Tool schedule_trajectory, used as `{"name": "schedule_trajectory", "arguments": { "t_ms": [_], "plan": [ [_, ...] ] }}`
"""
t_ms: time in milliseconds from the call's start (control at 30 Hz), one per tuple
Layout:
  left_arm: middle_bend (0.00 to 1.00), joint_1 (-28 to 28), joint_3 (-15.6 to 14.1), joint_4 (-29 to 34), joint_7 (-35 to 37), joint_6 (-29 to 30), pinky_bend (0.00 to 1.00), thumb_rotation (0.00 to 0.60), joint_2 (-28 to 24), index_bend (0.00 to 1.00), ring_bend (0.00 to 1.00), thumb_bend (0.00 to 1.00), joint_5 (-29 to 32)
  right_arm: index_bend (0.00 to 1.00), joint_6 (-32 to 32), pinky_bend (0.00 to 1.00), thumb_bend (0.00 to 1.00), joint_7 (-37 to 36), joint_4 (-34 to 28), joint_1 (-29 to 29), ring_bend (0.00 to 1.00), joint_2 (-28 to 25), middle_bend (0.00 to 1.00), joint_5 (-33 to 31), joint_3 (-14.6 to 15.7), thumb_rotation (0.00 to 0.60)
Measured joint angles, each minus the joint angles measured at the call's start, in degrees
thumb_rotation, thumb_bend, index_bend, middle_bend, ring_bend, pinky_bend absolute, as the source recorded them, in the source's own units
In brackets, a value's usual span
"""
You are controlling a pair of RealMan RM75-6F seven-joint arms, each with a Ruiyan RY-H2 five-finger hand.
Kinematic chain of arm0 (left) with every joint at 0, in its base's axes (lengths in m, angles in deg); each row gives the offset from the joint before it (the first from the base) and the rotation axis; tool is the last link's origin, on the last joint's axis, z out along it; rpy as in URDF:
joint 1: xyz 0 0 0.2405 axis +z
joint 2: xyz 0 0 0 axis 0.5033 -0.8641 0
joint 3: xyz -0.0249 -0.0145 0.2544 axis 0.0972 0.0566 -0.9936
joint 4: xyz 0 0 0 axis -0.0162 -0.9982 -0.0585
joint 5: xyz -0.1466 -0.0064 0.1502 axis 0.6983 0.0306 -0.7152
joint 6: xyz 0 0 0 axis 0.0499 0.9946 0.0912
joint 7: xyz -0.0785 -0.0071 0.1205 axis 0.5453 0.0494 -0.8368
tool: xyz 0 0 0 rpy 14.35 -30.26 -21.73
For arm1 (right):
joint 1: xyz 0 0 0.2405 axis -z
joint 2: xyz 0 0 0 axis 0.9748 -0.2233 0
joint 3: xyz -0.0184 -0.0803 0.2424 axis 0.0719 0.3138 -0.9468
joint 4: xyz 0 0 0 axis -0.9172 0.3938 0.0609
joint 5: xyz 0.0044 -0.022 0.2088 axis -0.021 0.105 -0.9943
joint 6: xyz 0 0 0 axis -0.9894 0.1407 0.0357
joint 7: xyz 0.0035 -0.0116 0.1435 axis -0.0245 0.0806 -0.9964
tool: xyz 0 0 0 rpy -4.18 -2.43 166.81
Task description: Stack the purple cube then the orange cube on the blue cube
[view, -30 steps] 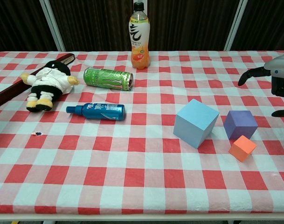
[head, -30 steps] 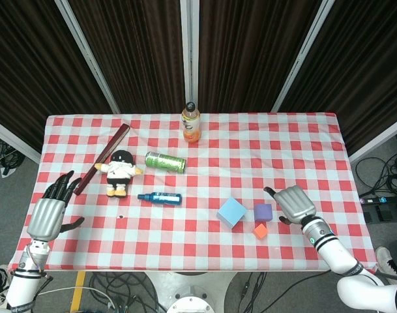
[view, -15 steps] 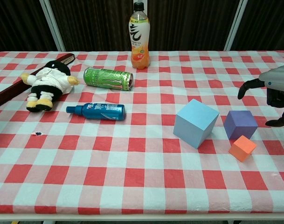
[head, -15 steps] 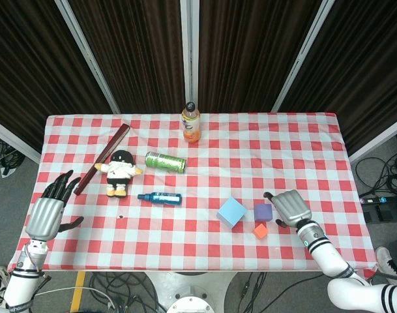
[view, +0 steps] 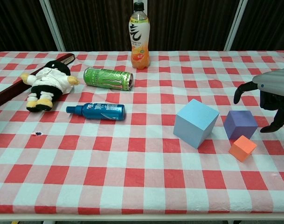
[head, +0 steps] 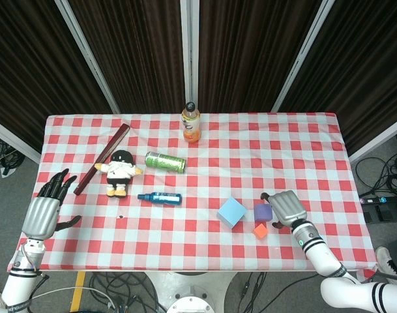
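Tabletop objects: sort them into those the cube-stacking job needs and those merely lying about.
Needed: blue cube, purple cube, orange cube.

Lying about: plush toy, green can, blue spray bottle, orange drink bottle, dark red stick.

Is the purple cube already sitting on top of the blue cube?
No, the purple cube sits on the tablecloth beside the blue cube, whose top is bare.
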Motion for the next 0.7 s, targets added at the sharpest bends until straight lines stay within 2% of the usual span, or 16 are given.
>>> {"name": "schedule_trajectory", "arguments": {
  "t_ms": [700],
  "plan": [
    [0.11, -0.1, -0.2, -0.4, 1.7, -0.7, 0.21, 0.600, -0.5, 0.16, 0.08, 0.00, 0.3, 0.32, 0.1, 0.84, 0.04, 0.3, 2.7, -1.9, 0.91, 3.2, 1.00, -2.9, 0.7, 0.600]
  ]
}}
